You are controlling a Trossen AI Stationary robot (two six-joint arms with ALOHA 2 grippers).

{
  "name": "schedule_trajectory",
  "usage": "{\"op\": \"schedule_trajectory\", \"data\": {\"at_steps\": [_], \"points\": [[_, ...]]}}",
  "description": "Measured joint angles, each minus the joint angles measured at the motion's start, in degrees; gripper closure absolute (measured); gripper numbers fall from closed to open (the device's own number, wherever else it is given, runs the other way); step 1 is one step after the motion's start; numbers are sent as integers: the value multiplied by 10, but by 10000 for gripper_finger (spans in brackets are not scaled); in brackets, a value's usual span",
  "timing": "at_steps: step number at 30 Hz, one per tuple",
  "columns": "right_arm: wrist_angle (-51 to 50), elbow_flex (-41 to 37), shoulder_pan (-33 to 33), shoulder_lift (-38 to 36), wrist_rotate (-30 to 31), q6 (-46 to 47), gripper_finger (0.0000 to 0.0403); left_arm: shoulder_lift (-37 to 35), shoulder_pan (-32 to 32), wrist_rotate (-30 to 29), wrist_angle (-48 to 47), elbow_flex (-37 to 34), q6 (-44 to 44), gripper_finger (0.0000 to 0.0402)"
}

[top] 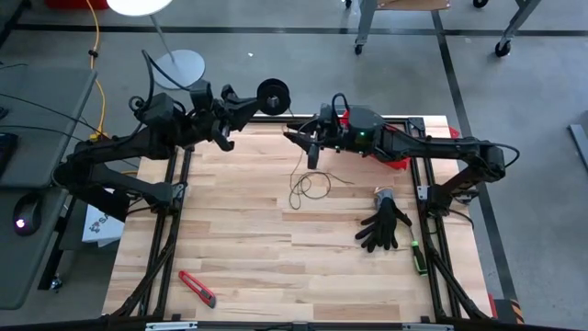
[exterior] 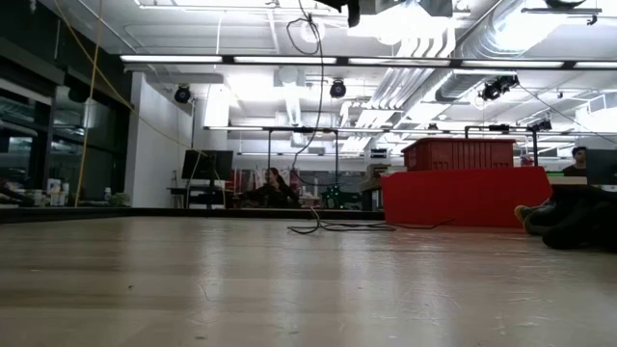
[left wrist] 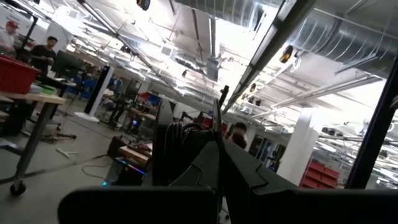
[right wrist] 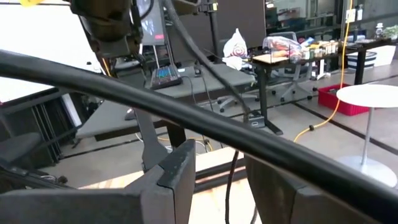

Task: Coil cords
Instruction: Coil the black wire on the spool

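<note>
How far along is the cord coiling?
Done: some cord already sits wound on the spool, which the shut left gripper holds at the table's far edge.
In hand: the cord runs between the right gripper's fingers, raised above the table.
Left: a loose tangle on the table remains unwound.

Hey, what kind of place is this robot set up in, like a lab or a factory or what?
Most likely an open workshop or robotics lab: exposed ceiling ducts, a bare concrete floor around the wooden table, and desks with monitors and a red crate beyond.
</note>
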Motion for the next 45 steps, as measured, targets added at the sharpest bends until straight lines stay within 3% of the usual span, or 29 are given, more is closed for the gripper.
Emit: {"op": "schedule_trajectory", "data": {"at_steps": [16,28,39,45], "points": [[23,0,-1,-9,28,-11,276,-1,1,0,-1,0,1,401],[11,0,1,-31,48,-42,333,-10,1,-18,-2,0,10,401],[10,0,1,-27,52,-17,333,-11,1,-18,-5,0,7,401],[19,0,1,-22,44,5,307,-11,1,-17,-5,0,1,401]]}}
